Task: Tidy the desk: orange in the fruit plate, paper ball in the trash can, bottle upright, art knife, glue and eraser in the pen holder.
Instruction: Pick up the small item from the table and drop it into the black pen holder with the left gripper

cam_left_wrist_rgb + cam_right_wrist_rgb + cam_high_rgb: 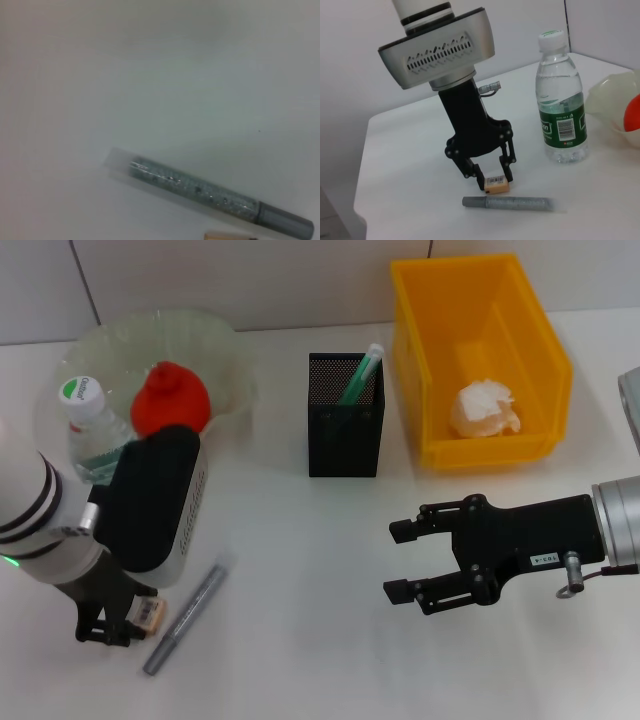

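Near the desk's [300, 640] front left corner, left gripper [492, 181] pinching eraser [497, 184], could nudge glue stick [183, 618]; right gripper [402, 560] wide open, empty.

The eraser [497, 184] lies on the table [300, 640] between the left gripper's [491, 176] fingers [507, 167]. The glue stick [183, 618] lies just beside those fingers, toward the right gripper [398, 560]. Behind them stands the bottle [93, 435], with the orange [170, 398] in the fruit plate [215, 340] beyond. The paper ball [484, 408] sits in the trash can [540, 330], the pen holder [344, 430] to its left.
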{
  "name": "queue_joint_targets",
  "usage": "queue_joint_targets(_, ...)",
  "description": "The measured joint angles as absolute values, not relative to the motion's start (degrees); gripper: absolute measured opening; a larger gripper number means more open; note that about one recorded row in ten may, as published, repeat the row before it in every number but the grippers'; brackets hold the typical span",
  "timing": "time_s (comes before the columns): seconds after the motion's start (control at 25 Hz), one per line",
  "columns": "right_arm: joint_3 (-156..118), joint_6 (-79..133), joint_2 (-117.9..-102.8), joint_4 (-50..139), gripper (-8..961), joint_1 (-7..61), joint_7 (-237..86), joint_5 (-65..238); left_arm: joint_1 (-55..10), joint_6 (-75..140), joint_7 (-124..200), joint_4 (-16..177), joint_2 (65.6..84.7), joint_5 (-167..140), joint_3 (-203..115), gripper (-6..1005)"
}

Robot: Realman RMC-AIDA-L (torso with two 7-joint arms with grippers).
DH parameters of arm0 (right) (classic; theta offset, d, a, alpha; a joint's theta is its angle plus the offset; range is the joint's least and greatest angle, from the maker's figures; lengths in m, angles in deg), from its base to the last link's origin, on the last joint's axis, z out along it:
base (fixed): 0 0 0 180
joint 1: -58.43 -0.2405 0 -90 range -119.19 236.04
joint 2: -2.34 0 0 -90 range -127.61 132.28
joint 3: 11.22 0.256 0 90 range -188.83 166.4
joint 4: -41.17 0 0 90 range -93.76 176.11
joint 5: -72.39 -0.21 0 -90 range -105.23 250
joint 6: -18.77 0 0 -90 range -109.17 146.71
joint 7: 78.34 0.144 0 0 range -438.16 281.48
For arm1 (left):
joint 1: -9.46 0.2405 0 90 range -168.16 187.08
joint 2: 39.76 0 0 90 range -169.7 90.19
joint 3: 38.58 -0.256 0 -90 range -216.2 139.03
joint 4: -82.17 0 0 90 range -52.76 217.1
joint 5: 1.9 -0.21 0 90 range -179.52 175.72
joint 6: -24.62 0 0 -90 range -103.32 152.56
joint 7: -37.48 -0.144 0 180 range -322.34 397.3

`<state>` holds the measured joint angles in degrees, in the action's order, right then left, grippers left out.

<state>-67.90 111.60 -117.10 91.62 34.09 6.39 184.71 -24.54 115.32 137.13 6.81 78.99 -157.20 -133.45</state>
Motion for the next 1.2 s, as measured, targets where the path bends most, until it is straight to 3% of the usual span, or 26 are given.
queue_joint_targets(1.2, -67.2, 111.56, -116.99, 91.71, 766, 34.95, 5.29, 184.46, -26.49, 116.1, 139.51, 2.48, 78.95, -143.68, -121.96, 409)
